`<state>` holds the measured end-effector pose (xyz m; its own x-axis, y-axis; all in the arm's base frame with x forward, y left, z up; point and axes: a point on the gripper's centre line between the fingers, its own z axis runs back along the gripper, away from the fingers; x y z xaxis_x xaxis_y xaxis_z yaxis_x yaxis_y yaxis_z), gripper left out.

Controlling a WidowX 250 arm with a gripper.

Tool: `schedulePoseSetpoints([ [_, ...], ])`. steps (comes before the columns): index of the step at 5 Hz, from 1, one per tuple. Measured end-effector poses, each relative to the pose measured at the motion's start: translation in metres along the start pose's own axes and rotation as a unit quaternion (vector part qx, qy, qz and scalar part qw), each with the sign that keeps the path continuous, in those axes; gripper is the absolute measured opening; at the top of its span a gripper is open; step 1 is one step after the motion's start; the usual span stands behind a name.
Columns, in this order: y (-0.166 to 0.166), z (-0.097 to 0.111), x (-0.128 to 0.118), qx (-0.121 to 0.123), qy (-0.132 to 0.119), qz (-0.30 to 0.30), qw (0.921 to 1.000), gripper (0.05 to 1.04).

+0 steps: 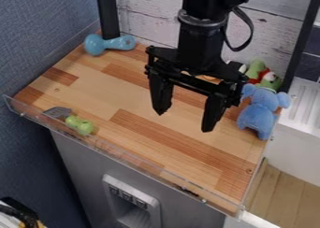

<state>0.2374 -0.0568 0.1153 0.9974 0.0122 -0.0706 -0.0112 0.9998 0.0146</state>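
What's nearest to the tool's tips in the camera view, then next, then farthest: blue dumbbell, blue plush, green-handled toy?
From the tool:
1. Blue plush, on the view's right.
2. Green-handled toy, left, by the front edge.
3. Blue dumbbell, toward the back left.

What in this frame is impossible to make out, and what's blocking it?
All in the camera view:
- Orange thing: mostly hidden behind the tool.
- Green stuffed toy: lower part hidden by the blue elephant.
- Dark bit by the front ledge: too small to identify.
- Black object, lower left: cut off by the left edge.
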Motion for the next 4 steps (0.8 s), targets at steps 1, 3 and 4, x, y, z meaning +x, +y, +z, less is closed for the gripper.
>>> schedulePoseSetpoints([
  [1, 0.022, 0.003, 0.023, -0.002, 0.009, 0.064, 0.9979, 0.999],
  [3, 0.104, 0.007, 0.084, -0.013, 0.018, 0.250, 0.9680, 0.994],
  [4, 0.161, 0.009, 0.103, -0.020, 0.020, 0.366, 0.9304, 0.993],
])
